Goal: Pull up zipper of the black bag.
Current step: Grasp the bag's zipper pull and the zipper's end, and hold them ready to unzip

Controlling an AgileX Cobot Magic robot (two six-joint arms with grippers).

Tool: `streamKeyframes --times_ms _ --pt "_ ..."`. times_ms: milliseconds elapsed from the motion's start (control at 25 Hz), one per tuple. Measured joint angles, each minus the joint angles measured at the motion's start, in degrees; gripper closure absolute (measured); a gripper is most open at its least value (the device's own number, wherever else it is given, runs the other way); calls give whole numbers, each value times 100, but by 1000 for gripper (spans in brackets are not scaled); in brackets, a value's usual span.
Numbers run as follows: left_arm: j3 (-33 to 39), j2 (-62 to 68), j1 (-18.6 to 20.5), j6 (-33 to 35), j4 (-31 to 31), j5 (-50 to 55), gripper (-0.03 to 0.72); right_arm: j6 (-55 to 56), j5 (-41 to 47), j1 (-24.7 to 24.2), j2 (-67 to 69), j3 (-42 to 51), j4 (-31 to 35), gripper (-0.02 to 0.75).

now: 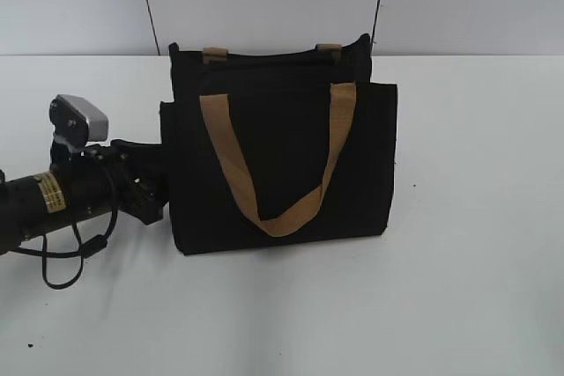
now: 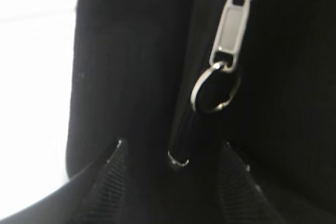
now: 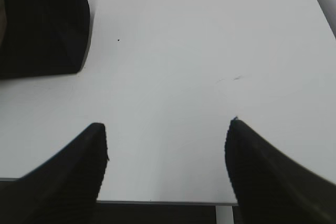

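The black bag [image 1: 282, 160] stands upright in the middle of the white table, its tan strap hanging down the front. My left gripper [image 1: 152, 189] is pressed against the bag's left side. In the left wrist view the silvery zipper [image 2: 231, 30] hangs on its black track with a metal ring under the pull tab and a black tag below the ring. The left gripper [image 2: 172, 144] is open, one finger on either side of that tag, just below the ring. My right gripper [image 3: 168, 129] is open and empty over bare table; a corner of the bag [image 3: 42, 24] shows at its upper left.
The white table [image 1: 476, 288] extends on all sides of the bag. Its edge [image 3: 163, 201] lies just under the right gripper. Two dark cables [image 1: 148, 6] run up the wall behind. The left arm's cable [image 1: 62, 261] loops on the table.
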Motion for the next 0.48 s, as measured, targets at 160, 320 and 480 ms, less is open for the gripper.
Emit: streamKeyframes --times_ms 160,320,480 --pt "-232 166 0 -49 237 -6 265 0 0 0 0 0 0 199" --pt "-305 290 0 -69 337 -36 316 0 0 0 0 0 0 199" --pt "-354 308 0 -69 368 -41 382 0 0 0 0 0 0 199"
